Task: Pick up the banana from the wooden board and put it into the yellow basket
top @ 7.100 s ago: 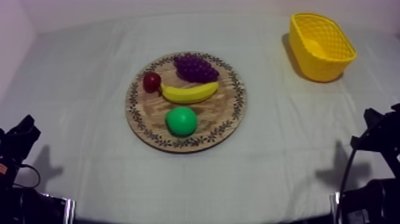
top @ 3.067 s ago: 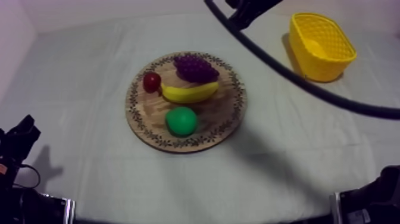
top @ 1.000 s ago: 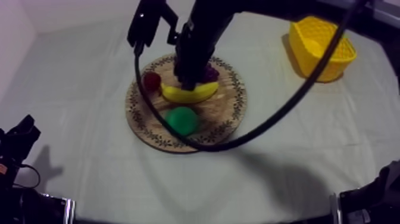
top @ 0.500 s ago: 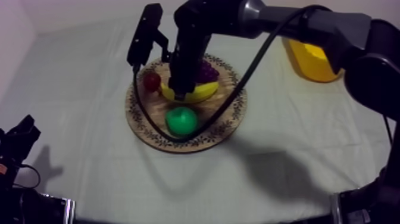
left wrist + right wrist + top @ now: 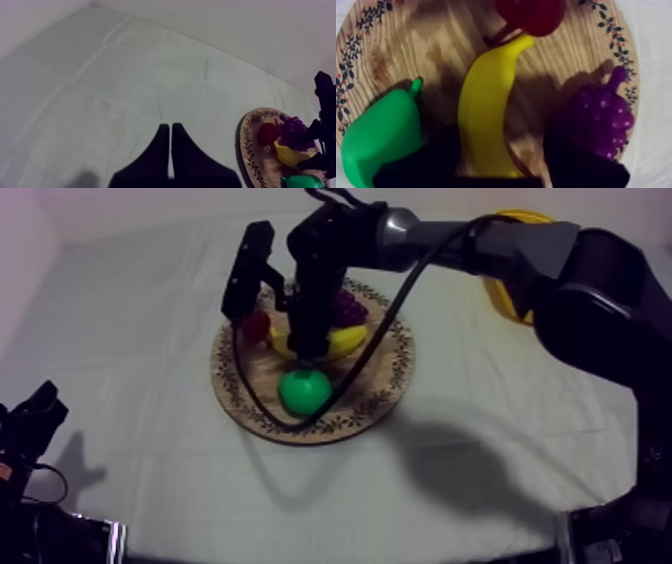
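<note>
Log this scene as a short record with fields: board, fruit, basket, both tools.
board: mid-cloth, holds four fruits
banana: lying on board between pear and grapes, tip by small red fruit
basket: far right, partly behind right arm
right tool: open, fingers astride banana
left tool: shut, over bare cloth, apart from board
task: banana not yet lifted

The right gripper (image 5: pixel 309 351) is hovering right at the banana (image 5: pixel 346 340) on the board (image 5: pixel 396 378), with the small red fruit (image 5: pixel 257 325), grapes (image 5: pixel 350 308) and pear (image 5: pixel 303 391) lying around it. Its arm (image 5: pixel 450 233) is covering part of the basket (image 5: pixel 503 291).
</note>
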